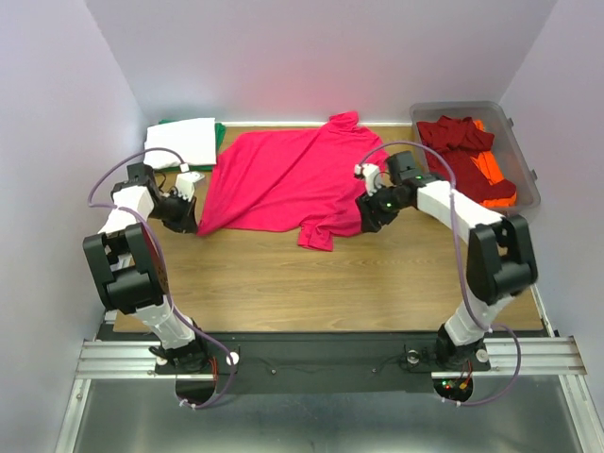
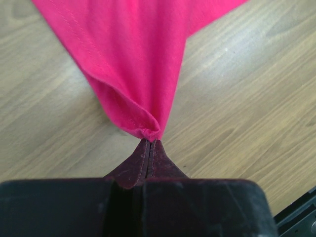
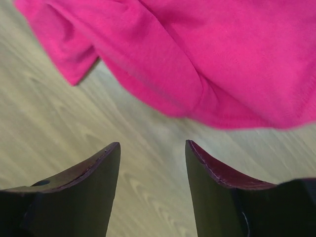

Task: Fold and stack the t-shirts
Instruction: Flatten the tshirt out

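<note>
Tabletop seen from above, with a close view from each wrist. A wooden table point(image 1: 283, 283) fills the middle of the overhead frame. A pink-red t-shirt point(image 1: 283, 175) lies spread across the upper centre, mostly flat. Its collar end points to the right, and one sleeve sticks out at its lower edge, just right of centre.

The left gripper point(image 2: 149, 142) sits at the left of the overhead frame, at the shirt's lower-left corner. In its wrist view the two dark fingers are pressed together, pinching a bunched corner of the pink-red cloth at their very tips. From there the cloth fans out toward the top of that frame over bare wood.

The right gripper point(image 3: 153, 148) sits at the right side of the shirt in the overhead frame. Its wrist view shows the fingers spread apart with only wood grain between them. The shirt's rolled edge lies just beyond the tips, across the upper half of the frame, and is not gripped.

In the upper left of the overhead frame, a folded white t-shirt point(image 1: 179, 142) rests on a green t-shirt point(image 1: 219, 133), of which only an edge shows. In the upper right, a clear grey bin point(image 1: 525, 160) holds crumpled dark red t-shirts point(image 1: 458, 142) and orange t-shirts point(image 1: 495, 184).
</note>
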You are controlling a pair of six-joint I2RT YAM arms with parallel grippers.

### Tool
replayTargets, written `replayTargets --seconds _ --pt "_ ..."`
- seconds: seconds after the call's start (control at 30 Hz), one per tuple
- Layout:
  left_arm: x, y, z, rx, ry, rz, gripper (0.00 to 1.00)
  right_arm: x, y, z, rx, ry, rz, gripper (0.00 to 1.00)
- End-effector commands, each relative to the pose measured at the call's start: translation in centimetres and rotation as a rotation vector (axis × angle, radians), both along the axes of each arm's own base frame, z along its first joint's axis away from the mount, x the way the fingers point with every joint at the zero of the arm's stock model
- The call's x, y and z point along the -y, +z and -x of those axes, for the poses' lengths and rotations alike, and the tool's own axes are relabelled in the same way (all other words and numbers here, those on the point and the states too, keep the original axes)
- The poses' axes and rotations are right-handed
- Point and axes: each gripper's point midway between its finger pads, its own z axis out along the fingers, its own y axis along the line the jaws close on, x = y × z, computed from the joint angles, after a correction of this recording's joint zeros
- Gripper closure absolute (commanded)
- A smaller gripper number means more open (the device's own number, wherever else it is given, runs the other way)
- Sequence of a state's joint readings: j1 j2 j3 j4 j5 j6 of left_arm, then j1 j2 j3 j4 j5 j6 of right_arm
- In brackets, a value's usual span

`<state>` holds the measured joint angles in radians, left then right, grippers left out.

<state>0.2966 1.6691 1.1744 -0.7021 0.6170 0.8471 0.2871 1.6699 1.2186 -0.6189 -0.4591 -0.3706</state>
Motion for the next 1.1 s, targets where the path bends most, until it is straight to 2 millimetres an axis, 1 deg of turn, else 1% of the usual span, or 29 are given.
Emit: replayTargets --seconds 0.0,0.03,0.1,0.2,0.23,0.27,0.3,0.33,0.4,0.43,0.47,0.5,0.53,0.57,0.6,0.67,0.7,0.73,0.77,0.8,0.83,0.93,0.97,1.0,1.03,1.07 --pt "-0.4 1.5 -1.2 0.024 0.032 -0.001 1.00 -1.1 -0.6 -3.8 0.128 0.037 0.088 0.40" --pt "-0.5 1.7 -1.3 0.029 0.032 -0.004 1.00 -1.2 -1.1 -4.2 0.131 0.037 0.096 0.41" --pt "-0.5 1.7 -1.3 0.025 0.034 -0.009 1.00 -1.4 -2.6 -4.4 0.107 0.046 0.116 0.43" --pt "-0.9 1.6 -1.3 0.023 0.034 -0.028 1.00 -1.0 -4.0 -3.8 0.087 0.067 0.148 0.54" --pt "-0.9 1.4 -1.0 0.021 0.026 -0.037 1.00 -0.5 -4.8 -3.2 0.073 0.074 0.168 0.69" --pt "-1.2 1.2 -0.9 0.019 0.028 -0.055 1.00 -0.2 -5.3 -2.8 0.062 0.076 0.181 0.82" --pt "-1.3 1.1 -0.6 0.016 0.023 -0.063 1.00 0.0 -5.7 -2.5 0.055 0.077 0.193 0.90" --pt "-1.3 1.1 -0.3 0.015 0.012 -0.072 1.00 0.7 -6.1 -1.7 0.040 0.078 0.215 0.99" --pt "-1.3 0.7 1.2 -0.011 -0.030 -0.093 1.00 1.5 -6.1 -0.6 0.037 0.089 0.242 0.99" --pt "-1.2 0.7 2.2 -0.020 -0.048 -0.105 1.00 2.2 -5.7 0.7 0.041 0.096 0.252 0.99" --pt "-1.2 0.6 3.4 -0.048 -0.063 -0.119 1.00 2.5 -5.4 1.4 0.040 0.099 0.257 0.99" --pt "-1.3 0.6 4.2 -0.048 -0.104 -0.138 1.00 2.9 -5.1 2.2 0.041 0.103 0.262 0.99" --pt "-1.3 0.5 5.7 -0.072 -0.118 -0.156 1.00 3.4 -4.2 3.3 0.044 0.119 0.270 0.99" --pt "-1.4 0.4 6.4 -0.079 -0.136 -0.170 1.00 3.9 -4.4 4.5 0.023 0.128 0.281 0.99" --pt "-1.4 0.4 7.0 -0.079 -0.163 -0.185 1.00 4.2 -4.3 5.3 0.016 0.134 0.288 0.99" --pt "-1.6 0.2 8.0 -0.078 -0.172 -0.212 1.00 4.8 -3.9 6.3 0.013 0.148 0.302 1.00" --pt "-1.6 0.1 8.2 -0.074 -0.174 -0.219 1.00 4.5 -2.9 6.0 0.042 0.144 0.287 0.99" --pt "-1.5 0.0 8.2 -0.072 -0.170 -0.216 1.00 3.8 -2.1 5.7 0.051 0.139 0.249 0.93" --pt "-1.5 0.0 7.9 -0.066 -0.161 -0.209 1.00 3.0 -1.3 5.2 0.062 0.137 0.215 0.84" --pt "-1.3 -0.2 7.5 -0.078 -0.143 -0.188 1.00 1.3 0.2 4.2 0.066 0.127 0.144 0.67" --pt "-1.3 -0.2 7.5 -0.082 -0.135 -0.185 1.00 0.5 0.7 3.6 0.060 0.117 0.113 0.63" --pt "-1.2 -0.5 6.3 -0.103 -0.110 -0.147 1.00 -2.6 1.6 2.7 0.050 0.150 0.059 0.54" --pt "-1.1 -0.3 5.5 -0.100 -0.093 -0.130 1.00 -3.9 1.6 2.8 0.052 0.170 0.051 0.50" --pt "-1.0 -0.2 5.1 -0.095 -0.087 -0.121 1.00 -4.7 1.5 2.8 0.053 0.178 0.051 0.49" --pt "-0.9 -0.2 4.5 -0.089 -0.080 -0.106 1.00 -5.9 0.9 3.0 0.042 0.198 0.061 0.48" --pt "-0.8 -0.1 4.3 -0.095 -0.066 -0.093 1.00 -6.6 0.6 3.2 0.039 0.212 0.065 0.48"
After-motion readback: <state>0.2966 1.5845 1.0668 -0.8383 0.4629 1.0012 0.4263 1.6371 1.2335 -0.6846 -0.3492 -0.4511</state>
